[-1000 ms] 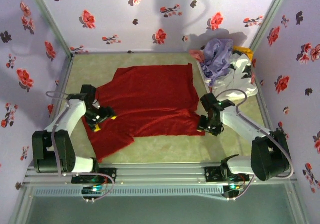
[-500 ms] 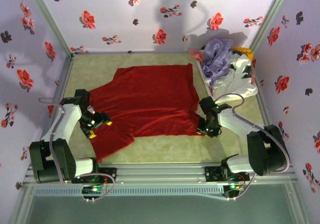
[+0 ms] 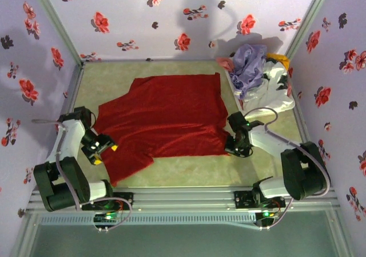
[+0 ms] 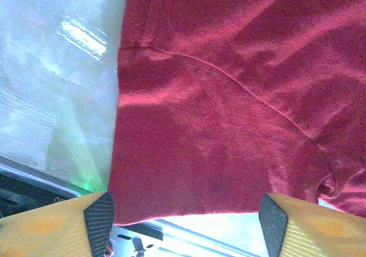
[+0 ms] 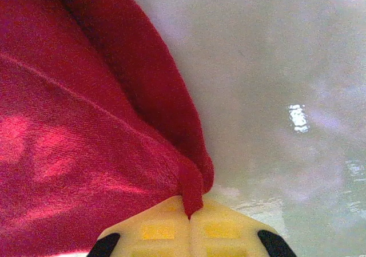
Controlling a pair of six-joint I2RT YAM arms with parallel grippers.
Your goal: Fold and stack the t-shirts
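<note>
Right end effector (image 5: pixel 190 214) pinches the red t-shirt (image 3: pixel 166 117) hem at four o'clock; left end effector (image 4: pixel 186 225) gapes wide over the eight o'clock sleeve

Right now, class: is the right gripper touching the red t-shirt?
Touching. The right wrist view shows the right gripper shut on a pinched corner of the red t-shirt.

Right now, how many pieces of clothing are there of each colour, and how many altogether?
red shirt: 1
lavender shirt: 1
pink cloth: 1, only a glimpse
yellow-orange cloth: 1, only a glimpse
white cloth: 1
Total: 5
</note>
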